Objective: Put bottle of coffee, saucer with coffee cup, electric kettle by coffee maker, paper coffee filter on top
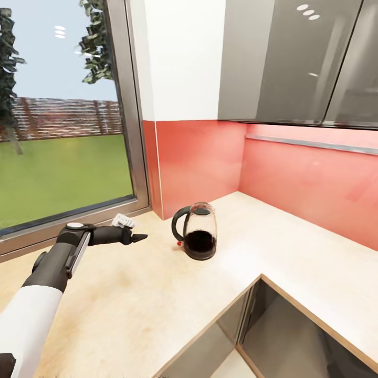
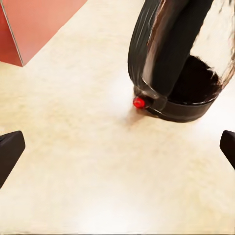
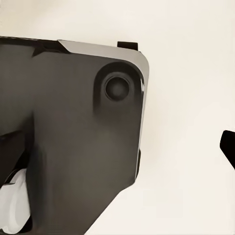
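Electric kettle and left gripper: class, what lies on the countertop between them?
Nothing: bare countertop separates the left gripper from the electric kettle, seen in the head and left wrist views.

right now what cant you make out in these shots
- Electric kettle, left wrist view: top and spout cut off by the frame edge.
- Left gripper, head view: finger spread too small to read; the wrist view shows the fingertips wide apart.
- Right gripper, right wrist view: one fingertip at the edge, its state unclear.
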Motion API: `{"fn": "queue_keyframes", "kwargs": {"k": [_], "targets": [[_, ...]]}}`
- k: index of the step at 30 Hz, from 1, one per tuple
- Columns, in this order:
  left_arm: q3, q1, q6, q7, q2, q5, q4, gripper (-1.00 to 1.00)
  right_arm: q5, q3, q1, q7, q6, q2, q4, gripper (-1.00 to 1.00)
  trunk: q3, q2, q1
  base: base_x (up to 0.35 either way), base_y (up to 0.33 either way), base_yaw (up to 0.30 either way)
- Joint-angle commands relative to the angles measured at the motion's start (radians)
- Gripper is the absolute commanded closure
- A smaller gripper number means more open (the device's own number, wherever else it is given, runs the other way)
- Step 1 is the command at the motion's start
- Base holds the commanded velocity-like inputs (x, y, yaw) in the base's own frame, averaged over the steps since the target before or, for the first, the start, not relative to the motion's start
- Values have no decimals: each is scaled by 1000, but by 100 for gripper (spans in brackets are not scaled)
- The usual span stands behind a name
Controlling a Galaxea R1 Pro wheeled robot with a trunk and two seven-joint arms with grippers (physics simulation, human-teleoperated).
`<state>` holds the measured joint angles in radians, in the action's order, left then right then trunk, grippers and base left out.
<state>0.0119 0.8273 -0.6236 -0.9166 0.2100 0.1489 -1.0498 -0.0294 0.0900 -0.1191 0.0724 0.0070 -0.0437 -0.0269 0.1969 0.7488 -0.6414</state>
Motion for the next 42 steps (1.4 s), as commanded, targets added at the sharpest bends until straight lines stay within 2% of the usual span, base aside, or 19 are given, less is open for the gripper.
{"fn": "queue_keyframes", "kwargs": {"k": [1, 11, 24, 33, 42], "targets": [[0, 1, -5, -5, 0, 6, 0, -100, -3, 7, 0, 3, 1, -1, -1, -100, 2, 1, 0, 1, 0, 153], [1, 1, -5, -4, -1, 6, 4, -100, -3, 8, 0, 2, 1, 0, -1, -100, 2, 1, 0, 0, 0, 54], [2, 1, -5, -5, -6, 0, 5, -100, -3, 8, 0, 1, 1, -1, 1, -100, 2, 1, 0, 4, -6, 272], [2, 1, -5, -5, -6, 0, 5, -100, -3, 8, 0, 1, 1, -1, 1, -100, 2, 1, 0, 75, -200, 276], [2, 1, -7, -5, -5, -2, 5, -100, -3, 7, 0, 1, 1, -1, 1, -100, 2, 1, 0, 5, -23, 276]]}}
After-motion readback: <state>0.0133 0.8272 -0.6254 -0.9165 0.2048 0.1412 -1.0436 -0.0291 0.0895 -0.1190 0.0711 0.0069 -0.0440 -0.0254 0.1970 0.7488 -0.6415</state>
